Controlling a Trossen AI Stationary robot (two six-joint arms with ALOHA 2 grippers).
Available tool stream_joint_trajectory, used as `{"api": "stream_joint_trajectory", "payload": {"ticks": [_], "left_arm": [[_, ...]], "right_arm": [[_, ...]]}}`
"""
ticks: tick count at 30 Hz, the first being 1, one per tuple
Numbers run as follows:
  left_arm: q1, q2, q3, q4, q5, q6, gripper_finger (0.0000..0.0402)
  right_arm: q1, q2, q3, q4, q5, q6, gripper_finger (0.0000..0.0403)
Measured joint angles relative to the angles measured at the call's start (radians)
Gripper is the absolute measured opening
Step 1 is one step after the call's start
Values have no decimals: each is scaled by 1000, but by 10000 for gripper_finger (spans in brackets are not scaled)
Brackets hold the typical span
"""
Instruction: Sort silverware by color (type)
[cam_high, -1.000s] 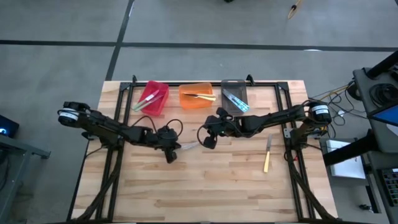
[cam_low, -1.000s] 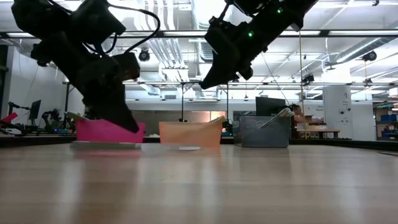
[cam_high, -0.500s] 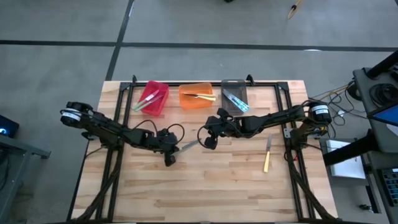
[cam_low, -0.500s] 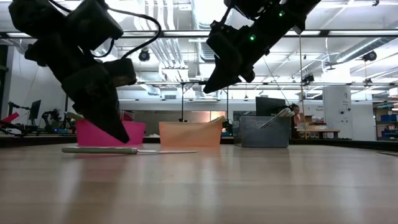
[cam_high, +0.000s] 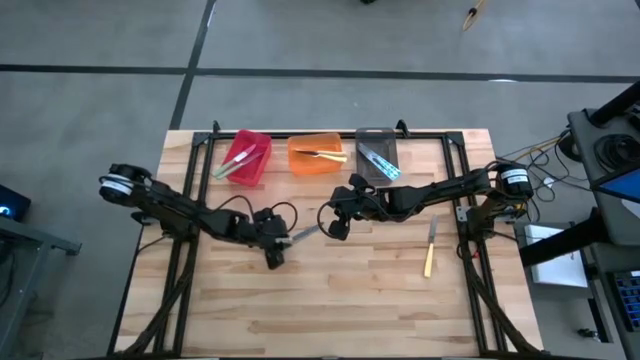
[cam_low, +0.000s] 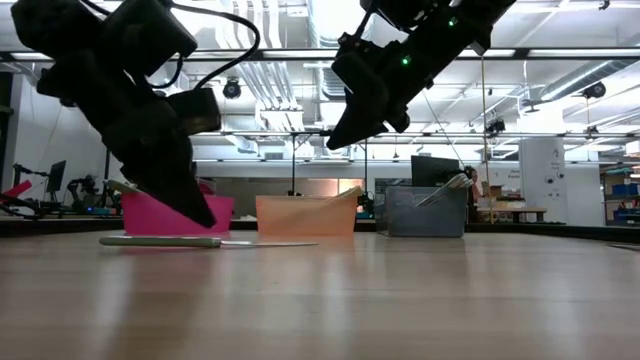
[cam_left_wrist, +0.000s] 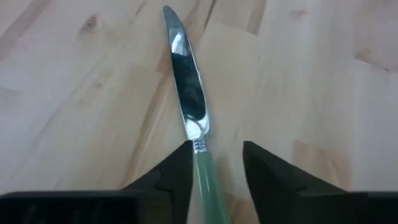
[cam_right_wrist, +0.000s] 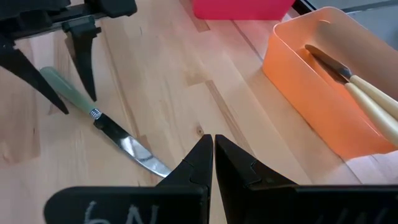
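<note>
Left wrist view puts the nearest thing first: a green-handled knife lies flat on the pale wooden table, its slim matte plastic handle between the two dark fingers of the left gripper, which stand parted on either side of it, one finger touching or nearly touching the handle, the other clear of it. The polished blade tapers to a rounded tip and mirrors the room, with a small ribbed collar where metal meets plastic. In the high view the left gripper sits near the table's middle with the knife pointing away from it toward the right gripper, whose jaws are closed and empty, hanging above the board just beyond the blade tip. My reading is that the step in hand is the pick of this green piece; the next move calls for closing squarely on the thin handle and carrying it to the red bin, where other green-handled pieces already lie. Off toward the right edge a pale yellow-handled knife waits on the planks. Farthest back stand the three smooth plastic bins: red, then the orange bin with yellow-handled pieces, then the grey bin with blue-handled ones.
</note>
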Motion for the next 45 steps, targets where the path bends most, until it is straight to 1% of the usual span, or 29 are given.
{"api": "stream_joint_trajectory", "payload": {"ticks": [4, 6, 9, 12, 14, 17, 22, 31, 36, 39, 41, 45], "left_arm": [[-13, 45, 0, 16, -36, -1, 157], [-14, 73, 0, 16, -46, -3, 164], [-15, 112, 1, 41, -68, -3, 163], [-19, 153, 3, 52, -94, -15, 150], [-21, 173, 5, 53, -105, -26, 134], [-26, 190, 5, 60, -131, -54, 97], [-32, 191, 5, 59, -156, -79, 22], [-46, 164, 39, 34, -149, -103, 18], [-58, 95, 43, 15, -120, -142, 8], [-61, 45, 43, -23, -125, -150, 1], [-61, 19, 43, -51, -131, -157, 4], [-63, -6, 43, -81, -137, -177, 4]], "right_arm": [[0, 0, 0, 0, 0, 0, 9], [0, 0, 0, 0, 0, 0, 9], [0, 0, 0, 0, 0, 0, 9], [0, 0, 0, 1, 0, 0, 9], [0, 0, 0, 1, 0, -2, 9], [0, 0, -2, 1, 0, -5, 9], [0, 1, -6, 4, 0, -6, 9], [0, 1, -23, 8, 0, -21, 9], [0, 1, -48, 4, -2, 12, 9], [0, 1, -61, 3, -4, 8, 9], [0, 1, -63, 4, -4, -1, 9], [0, 1, -63, 8, -4, -6, 9]]}}
